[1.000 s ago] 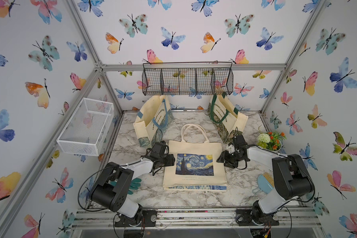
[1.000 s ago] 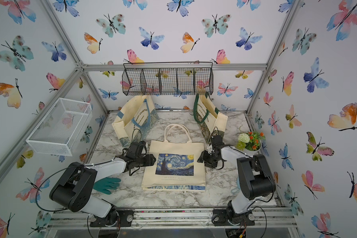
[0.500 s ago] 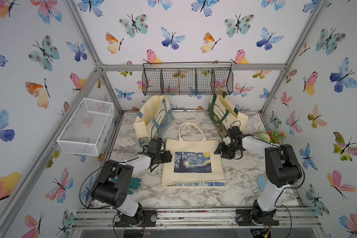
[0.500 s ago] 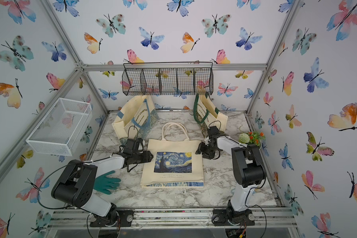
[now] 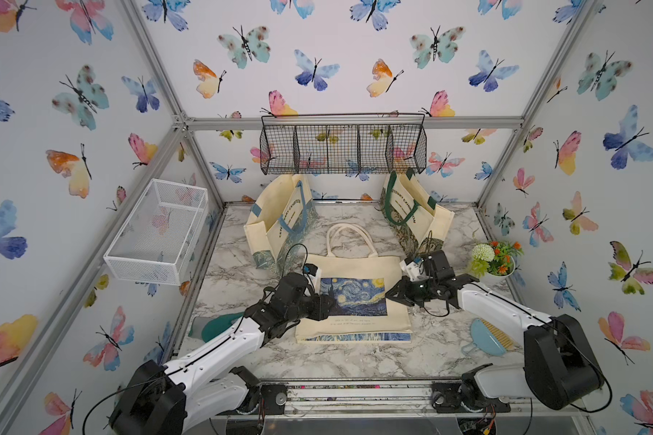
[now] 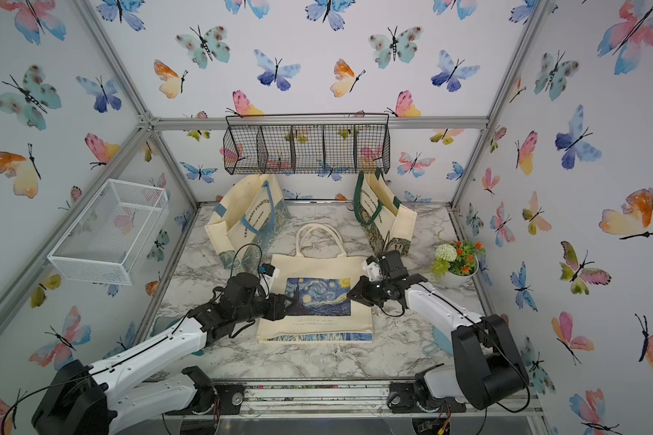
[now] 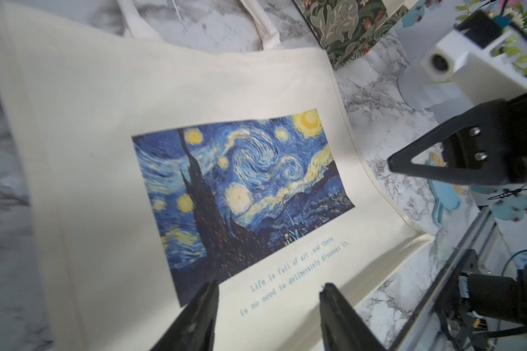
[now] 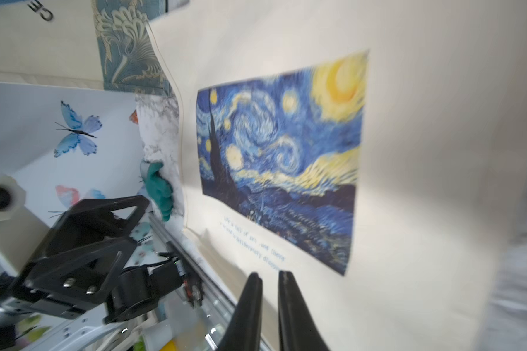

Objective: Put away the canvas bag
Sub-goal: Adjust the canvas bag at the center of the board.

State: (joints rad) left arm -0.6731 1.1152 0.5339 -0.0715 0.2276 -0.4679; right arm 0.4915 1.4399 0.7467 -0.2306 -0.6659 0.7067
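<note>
The canvas bag (image 5: 355, 269) (image 6: 317, 267) is cream with a blue starry-night print. It lies flat in the middle of the marble table, handles toward the back wall. My left gripper (image 5: 330, 303) (image 6: 285, 301) (image 7: 270, 287) hovers over the bag's left part, above the printed text, open with nothing between its jaws. My right gripper (image 5: 387, 295) (image 6: 349, 295) (image 8: 270, 275) is at the bag's right edge, jaws shut together and empty. The bag (image 7: 104, 121) (image 8: 423, 152) fills both wrist views.
Two tote bags stand at the back, one with blue handles (image 5: 279, 226) and one with green handles (image 5: 415, 218). A black wire basket (image 5: 342, 147) hangs on the back wall, a white one (image 5: 159, 233) on the left. Flower pot (image 5: 494, 260), blue brush (image 5: 487, 337), green glove (image 5: 219, 325).
My right gripper has shut and risen at the bag's right edge. My left gripper has narrowed and moved right, from the bag's left edge onto the bag.
</note>
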